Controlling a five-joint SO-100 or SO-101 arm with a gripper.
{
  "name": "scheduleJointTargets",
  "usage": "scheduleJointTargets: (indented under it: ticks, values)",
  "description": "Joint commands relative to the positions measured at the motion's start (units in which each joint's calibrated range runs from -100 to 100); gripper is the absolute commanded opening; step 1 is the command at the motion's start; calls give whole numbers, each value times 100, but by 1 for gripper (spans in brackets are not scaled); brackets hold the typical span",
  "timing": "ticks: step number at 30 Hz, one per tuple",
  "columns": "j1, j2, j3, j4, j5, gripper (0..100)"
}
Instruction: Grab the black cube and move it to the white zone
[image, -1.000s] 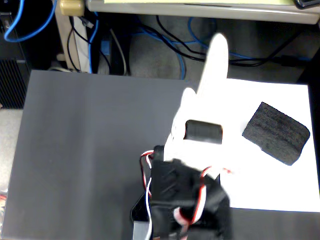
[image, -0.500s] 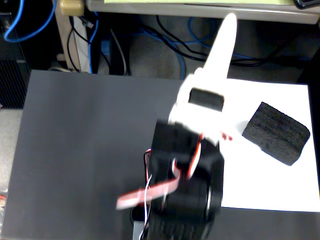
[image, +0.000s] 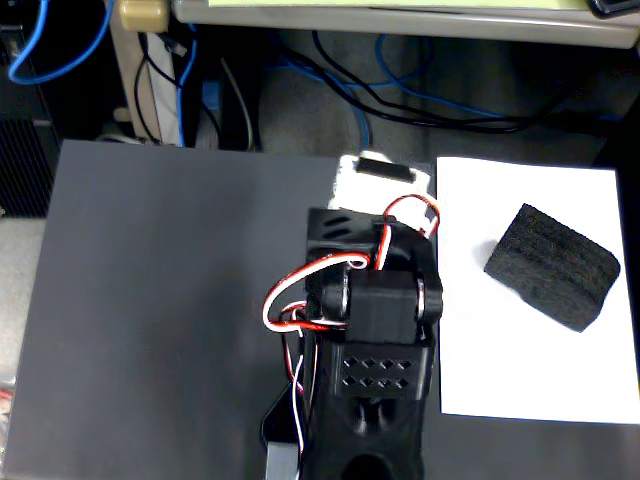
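The black cube (image: 552, 265) is a coarse black foam block. It lies on the white zone (image: 520, 370), a white sheet of paper on the right of the dark grey table, in the sheet's upper right part. The black arm (image: 375, 330) reaches up from the bottom edge in the middle of the view, folded over itself. Its gripper (image: 385, 175) shows only as a whitish and black end at the sheet's upper left corner. It is well left of the block and does not touch it. I cannot see how its jaws stand.
The dark grey tabletop (image: 170, 320) stretches left of the arm. Red, white and black wires (image: 300, 290) loop off the arm's left side. Beyond the table's far edge lie blue and black cables (image: 420, 100) on the floor and a desk leg (image: 130, 70).
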Motion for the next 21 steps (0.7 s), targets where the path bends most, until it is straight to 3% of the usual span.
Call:
scheduleJointTargets:
  ticks: [1,4,8,21]
  values:
    - [-196,43,43,-124,-39,1]
    - [-181,43,297,-175,-44,1]
    - [569,43,1112,-570,-7,1]
    - [562,43,2998,-1239,19,1]
